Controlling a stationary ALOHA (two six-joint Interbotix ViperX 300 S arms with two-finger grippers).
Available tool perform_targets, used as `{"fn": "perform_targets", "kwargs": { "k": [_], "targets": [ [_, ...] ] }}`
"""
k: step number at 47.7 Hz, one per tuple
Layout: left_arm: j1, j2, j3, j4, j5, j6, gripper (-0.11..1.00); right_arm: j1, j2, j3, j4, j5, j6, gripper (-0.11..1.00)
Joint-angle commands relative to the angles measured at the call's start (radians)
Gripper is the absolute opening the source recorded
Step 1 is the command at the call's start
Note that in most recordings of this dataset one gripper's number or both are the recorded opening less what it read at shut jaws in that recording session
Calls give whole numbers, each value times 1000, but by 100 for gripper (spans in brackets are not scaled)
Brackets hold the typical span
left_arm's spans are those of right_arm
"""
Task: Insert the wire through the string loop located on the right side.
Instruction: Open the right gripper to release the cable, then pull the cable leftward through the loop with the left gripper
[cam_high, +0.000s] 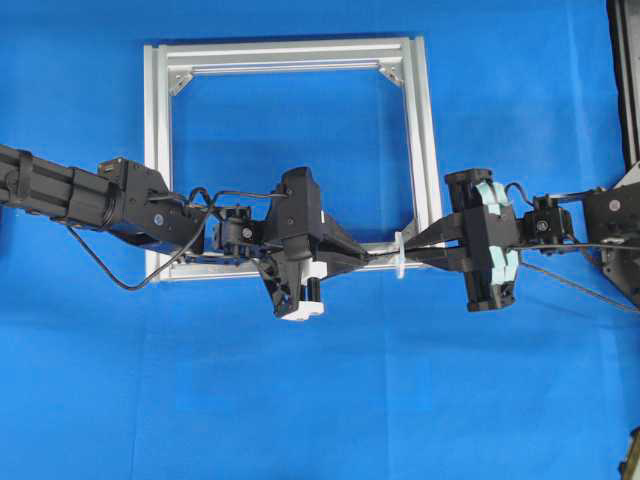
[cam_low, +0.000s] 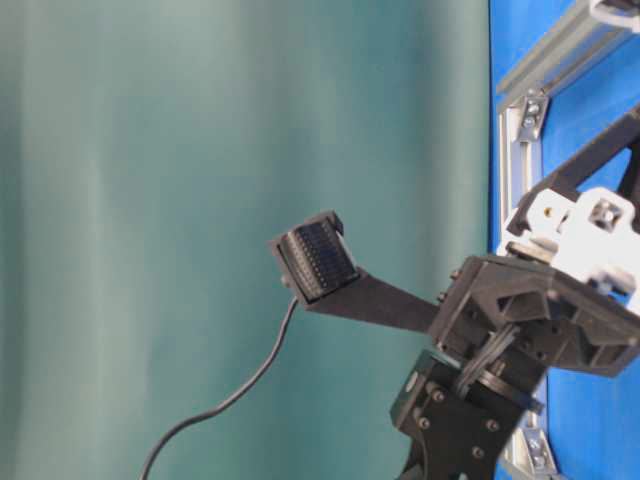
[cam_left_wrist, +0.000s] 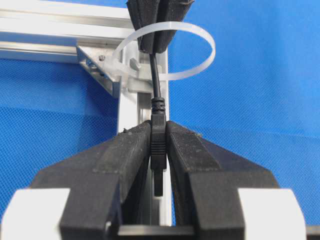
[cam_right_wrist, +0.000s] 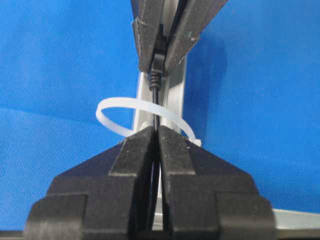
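Note:
The string loop (cam_left_wrist: 200, 37) is a white ring standing on the silver frame (cam_left_wrist: 50, 20) at its near right corner (cam_high: 400, 255). The wire (cam_left_wrist: 155, 82) runs straight through the ring. My left gripper (cam_left_wrist: 158, 127) is shut on the wire's black plug (cam_high: 375, 257), just left of the loop. From the other side, my right gripper (cam_right_wrist: 156, 132) is closed on the thin cable right behind the loop (cam_right_wrist: 112, 117). The two grippers face each other tip to tip, and the left one's fingers (cam_right_wrist: 145, 35) with the plug (cam_right_wrist: 156, 70) show in the right wrist view.
The square aluminium frame (cam_high: 290, 55) lies on a blue cloth, with a corner bracket (cam_left_wrist: 97, 67) beside the loop. Both arms lie across the frame's near rail. A black arm cable (cam_high: 110, 270) hangs at the left. The table-level view shows a wrist camera (cam_low: 318, 258) against a teal curtain.

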Motion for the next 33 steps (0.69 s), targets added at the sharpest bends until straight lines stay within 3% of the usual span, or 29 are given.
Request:
{"fn": "perform_targets", "kwargs": {
  "k": [1, 7, 11, 17, 33],
  "targets": [
    [0, -25, -8, 3, -5, 0, 6, 2, -8, -11, -2, 0, 2, 4],
    [2, -25, -9, 3, -5, 0, 6, 2, -11, -8, -2, 3, 2, 31],
    [0, -25, -8, 3, -5, 0, 6, 2, -14, -6, -2, 12, 0, 58],
    [0, -25, -9, 3, -5, 0, 6, 2, -18, -6, -2, 17, -2, 90],
    [0, -26, -8, 3, -5, 0, 6, 2, -18, -5, -2, 18, -2, 91]
  ]
}}
